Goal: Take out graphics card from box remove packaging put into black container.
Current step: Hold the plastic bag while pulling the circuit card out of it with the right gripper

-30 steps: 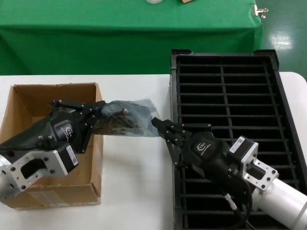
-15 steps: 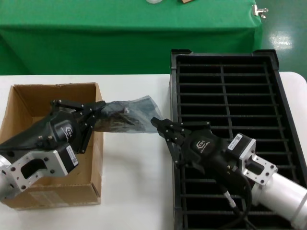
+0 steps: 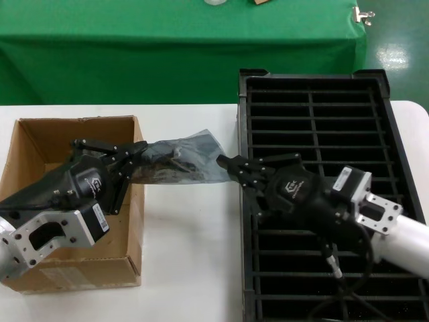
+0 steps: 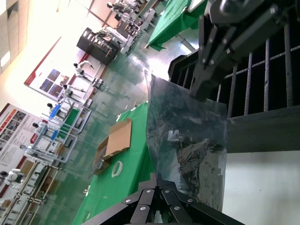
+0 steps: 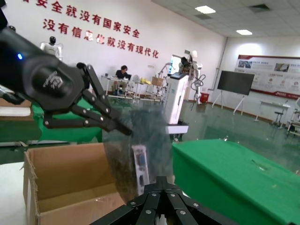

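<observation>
The grey translucent packaging [image 3: 181, 161] hangs stretched between both grippers, above the table between the box [image 3: 40, 141] and the black container [image 3: 322, 127]. The graphics card [image 5: 139, 169] is inside it; its silver bracket shows through the plastic. My left gripper [image 3: 139, 153] is shut on the bag's end nearest the box, over the box's right wall. My right gripper [image 3: 228, 163] is shut on the opposite edge, by the container's left rim. In the left wrist view the packaging [image 4: 187, 140] rises from my left gripper [image 4: 158, 180]. In the right wrist view the packaging [image 5: 136, 150] stands just beyond my right gripper [image 5: 161, 182].
The brown box sits open at the left of the white table [image 3: 188, 255]; nothing shows inside it. The slatted black container fills the right side, with my right arm lying over its near half. A green-covered table [image 3: 167, 40] stands behind.
My right gripper has moved a little away and to the right, to the bag's right edge, and its arm has swung right over the container. The bag has been pulled tauter. The left gripper held still.
</observation>
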`<state>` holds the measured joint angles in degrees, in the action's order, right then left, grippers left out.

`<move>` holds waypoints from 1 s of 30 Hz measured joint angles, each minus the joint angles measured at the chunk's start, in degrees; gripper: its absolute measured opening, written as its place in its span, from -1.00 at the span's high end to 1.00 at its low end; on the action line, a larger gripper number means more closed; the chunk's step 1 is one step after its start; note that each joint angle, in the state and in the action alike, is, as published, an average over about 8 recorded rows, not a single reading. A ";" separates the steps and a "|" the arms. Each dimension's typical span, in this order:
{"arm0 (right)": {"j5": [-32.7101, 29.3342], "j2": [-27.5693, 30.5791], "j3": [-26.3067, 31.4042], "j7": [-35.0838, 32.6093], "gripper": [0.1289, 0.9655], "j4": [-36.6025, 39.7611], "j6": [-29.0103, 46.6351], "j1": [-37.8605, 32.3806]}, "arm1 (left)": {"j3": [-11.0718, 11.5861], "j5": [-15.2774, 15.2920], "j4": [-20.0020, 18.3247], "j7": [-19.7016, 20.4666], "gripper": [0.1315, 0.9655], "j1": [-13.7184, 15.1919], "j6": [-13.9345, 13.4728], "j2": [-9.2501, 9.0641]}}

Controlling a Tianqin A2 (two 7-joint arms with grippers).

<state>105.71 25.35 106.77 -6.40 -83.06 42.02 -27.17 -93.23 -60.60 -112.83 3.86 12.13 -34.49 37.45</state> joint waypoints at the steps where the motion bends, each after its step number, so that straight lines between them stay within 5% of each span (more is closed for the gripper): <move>1: 0.21 0.34 -0.28 0.02 0.99 -0.35 0.24 0.11 | 0.00 0.00 0.00 0.00 0.98 0.00 0.00 0.00; 30: 0.94 0.31 -1.12 -0.18 0.99 -1.13 0.37 1.21 | 0.00 0.00 0.00 0.00 0.98 0.00 0.00 0.00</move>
<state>106.65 25.66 105.64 -6.58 -84.19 42.39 -25.96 -93.23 -60.60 -112.83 3.86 12.13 -34.49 37.45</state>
